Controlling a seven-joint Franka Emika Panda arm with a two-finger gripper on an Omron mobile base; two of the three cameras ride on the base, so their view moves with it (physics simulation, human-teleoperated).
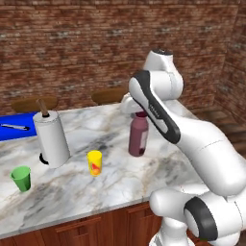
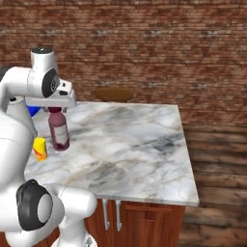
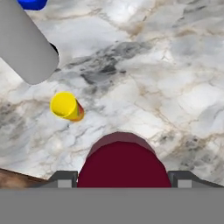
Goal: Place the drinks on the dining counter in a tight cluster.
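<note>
While upright on dining counter (image 1: 120, 178) | maroon bottle (image 1: 138, 137), dark red cap | jaws grasping its neck

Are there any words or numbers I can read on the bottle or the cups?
No readable text anywhere.
Maroon bottle: a paler label patch, blank, no letters.
Yellow cup: a red-orange mark on its side, a blurry shape, not a word.
Green cup: plain.
Paper towel roll: plain white.
Gripper: no markings seen.
</note>
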